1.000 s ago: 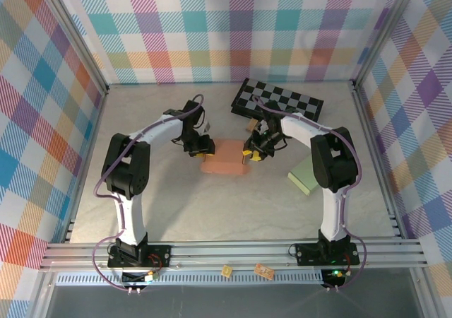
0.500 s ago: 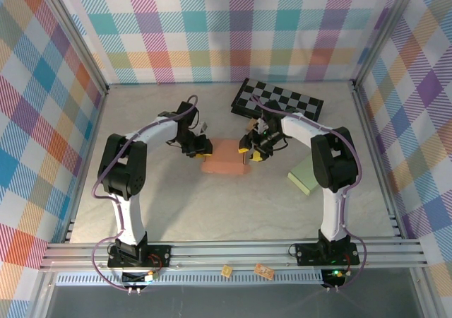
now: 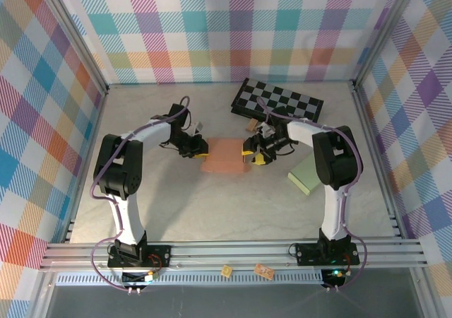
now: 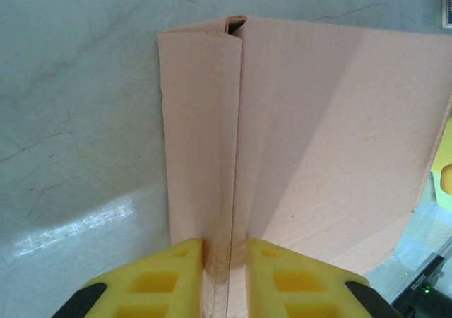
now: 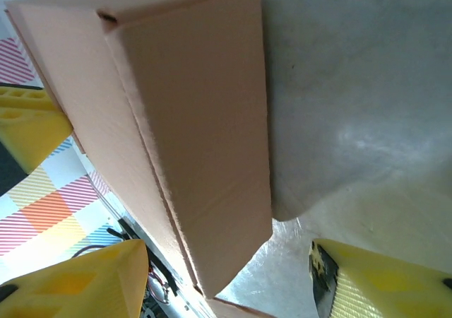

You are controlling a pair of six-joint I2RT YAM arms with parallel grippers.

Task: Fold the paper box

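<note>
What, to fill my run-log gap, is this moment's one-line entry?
left gripper: shut on paper box fold | right gripper: open at box edge | box: partly folded, on table

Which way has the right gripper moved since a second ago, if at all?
Hardly at all: the right gripper has stayed in about the same place, beside the box.

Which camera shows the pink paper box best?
The left wrist view: the pink paper box is close, with its raised fold pinched by the left end effector. The right wrist view shows one slanted side up close. The top external view shows it small, between both arms.
</note>
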